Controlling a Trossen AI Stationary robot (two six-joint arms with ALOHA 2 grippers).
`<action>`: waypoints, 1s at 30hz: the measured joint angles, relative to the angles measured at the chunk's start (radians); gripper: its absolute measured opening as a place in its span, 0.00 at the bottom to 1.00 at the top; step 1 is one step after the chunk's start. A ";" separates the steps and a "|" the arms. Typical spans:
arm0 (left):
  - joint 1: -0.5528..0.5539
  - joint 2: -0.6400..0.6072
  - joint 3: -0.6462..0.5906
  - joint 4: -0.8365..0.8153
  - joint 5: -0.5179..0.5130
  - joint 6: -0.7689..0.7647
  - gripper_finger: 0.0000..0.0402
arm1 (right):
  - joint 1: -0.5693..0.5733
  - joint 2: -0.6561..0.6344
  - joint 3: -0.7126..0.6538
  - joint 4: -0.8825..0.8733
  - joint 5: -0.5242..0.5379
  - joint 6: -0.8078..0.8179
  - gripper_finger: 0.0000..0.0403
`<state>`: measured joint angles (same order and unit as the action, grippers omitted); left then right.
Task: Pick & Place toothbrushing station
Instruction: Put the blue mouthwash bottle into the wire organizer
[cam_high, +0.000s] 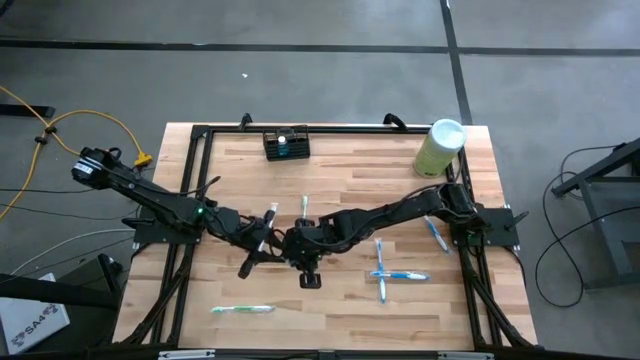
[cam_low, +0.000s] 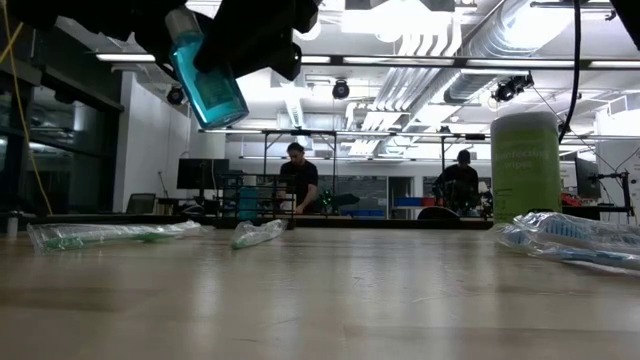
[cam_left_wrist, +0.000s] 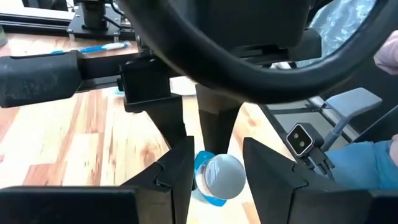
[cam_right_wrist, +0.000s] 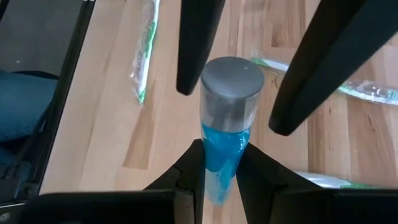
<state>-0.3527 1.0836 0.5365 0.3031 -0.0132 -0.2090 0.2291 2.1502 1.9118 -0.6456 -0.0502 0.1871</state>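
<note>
High view: both arms meet over the middle of the table (cam_high: 340, 190). The left gripper (cam_high: 268, 232) and the right gripper (cam_high: 305, 243) sit almost touching each other there. The toothbrushing station (cam_high: 286, 144) stands at the far edge, well apart from both, with something blue in it. A pale green cylinder (cam_high: 440, 148) stands at the far right corner, and wrapped toothbrushes (cam_high: 392, 274) lie scattered on the near half.

Low view: a small bottle (cam_low: 207, 72) of blue liquid hangs tilted, high above the wood, clamped among the dark arm parts. People stand at benches in the room beyond.

Left wrist view: the left jaws are parted moderately, one on either side of the bottle's (cam_left_wrist: 217, 178) rounded end; whether they press it I cannot tell.

Right wrist view: the right jaws are narrow and pinch the blue body of the bottle (cam_right_wrist: 226, 121), its grey cap pointing toward the other arm's two fingers, which flank the cap.

This looks like a mid-air handover of the bottle, probably bound for the station. The next move calls for one gripper to close firmly before the other lets go.
</note>
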 joint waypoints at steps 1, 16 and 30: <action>0.000 0.000 0.000 0.000 -0.004 0.001 0.33 | 0.000 0.000 0.000 0.001 0.000 0.000 0.16; 0.000 -0.078 0.000 -0.080 -0.020 0.010 0.33 | 0.000 -0.001 0.000 -0.001 0.023 0.000 0.16; -0.005 -0.058 -0.001 -0.100 -0.032 0.007 0.33 | 0.000 -0.001 0.000 0.006 0.025 -0.008 0.16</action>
<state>-0.3573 1.0252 0.5354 0.2034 -0.0448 -0.2024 0.2291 2.1490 1.9118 -0.6397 -0.0250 0.1795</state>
